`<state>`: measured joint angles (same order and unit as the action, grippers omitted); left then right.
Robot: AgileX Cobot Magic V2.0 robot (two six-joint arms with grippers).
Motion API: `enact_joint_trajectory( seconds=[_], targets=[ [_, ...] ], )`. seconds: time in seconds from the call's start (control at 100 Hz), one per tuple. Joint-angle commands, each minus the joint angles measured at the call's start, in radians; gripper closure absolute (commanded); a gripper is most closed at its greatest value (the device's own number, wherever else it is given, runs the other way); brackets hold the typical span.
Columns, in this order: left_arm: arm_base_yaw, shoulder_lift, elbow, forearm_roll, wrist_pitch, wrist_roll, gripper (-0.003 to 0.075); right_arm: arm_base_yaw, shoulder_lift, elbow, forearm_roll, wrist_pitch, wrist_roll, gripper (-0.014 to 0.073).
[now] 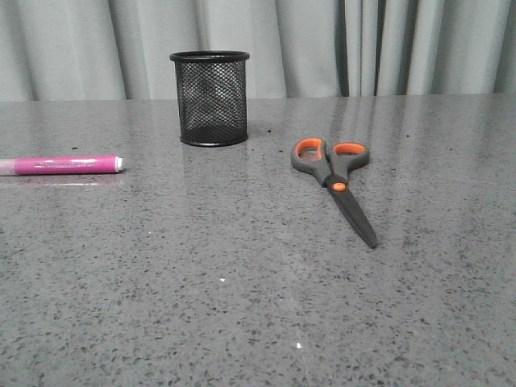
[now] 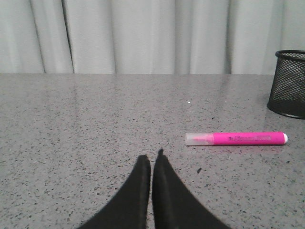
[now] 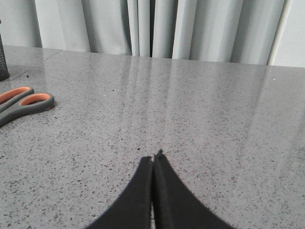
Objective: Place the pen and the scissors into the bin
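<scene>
The pink pen [image 1: 64, 164] lies flat at the table's left edge, white tip pointing right; it also shows in the left wrist view [image 2: 237, 138]. The scissors [image 1: 334, 179] lie flat right of centre, blades shut and pointing toward the front; their handles show in the right wrist view [image 3: 21, 101]. The black mesh bin [image 1: 210, 97] stands upright at the back, between them, and shows in the left wrist view [image 2: 288, 84]. My left gripper [image 2: 151, 156] is shut and empty, short of the pen. My right gripper [image 3: 153, 158] is shut and empty, off to the side of the scissors. Neither gripper shows in the front view.
The grey speckled table [image 1: 242, 282] runs back to a pale curtain [image 1: 322, 40].
</scene>
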<state>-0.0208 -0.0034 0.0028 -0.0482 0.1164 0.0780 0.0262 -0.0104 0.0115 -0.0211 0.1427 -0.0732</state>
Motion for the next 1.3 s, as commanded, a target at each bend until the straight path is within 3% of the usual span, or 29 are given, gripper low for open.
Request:
enact_joint_trajectory(
  seconds=[0.0,0.14,0.49,0.77,0.9,1.1,1.29],
  targets=[
    [0.002,-0.032,0.043,-0.021,-0.076,-0.01,0.0739,0.0,-0.021,0.012,-0.007,-0.088,-0.003,0.0666],
    [0.002,-0.032,0.043,-0.046,-0.076,-0.01,0.0739,0.0,-0.021,0.012,0.029,-0.088,-0.003,0.0666],
    [0.002,-0.032,0.043,-0.328,-0.079,-0.01,0.0739,0.0,-0.021,0.012,0.178,-0.143,-0.003,0.0666],
    [0.002,-0.032,0.043,-0.605,-0.081,-0.01,0.0739,0.0,-0.019,0.012,0.446,-0.209,-0.003,0.0666],
    [0.002,-0.032,0.033,-0.715,-0.104,-0.01,0.0739,0.0,-0.019,-0.003,0.512,-0.237,-0.003,0.0664],
    [0.002,-0.027,-0.037,-0.69,-0.069,0.002,0.074,0.0,0.01,-0.093,0.509,-0.11,-0.003,0.0659],
    [0.002,0.096,-0.196,-0.451,0.093,0.007,0.074,0.0,0.199,-0.244,0.432,0.054,-0.003,0.0658]
  ],
)
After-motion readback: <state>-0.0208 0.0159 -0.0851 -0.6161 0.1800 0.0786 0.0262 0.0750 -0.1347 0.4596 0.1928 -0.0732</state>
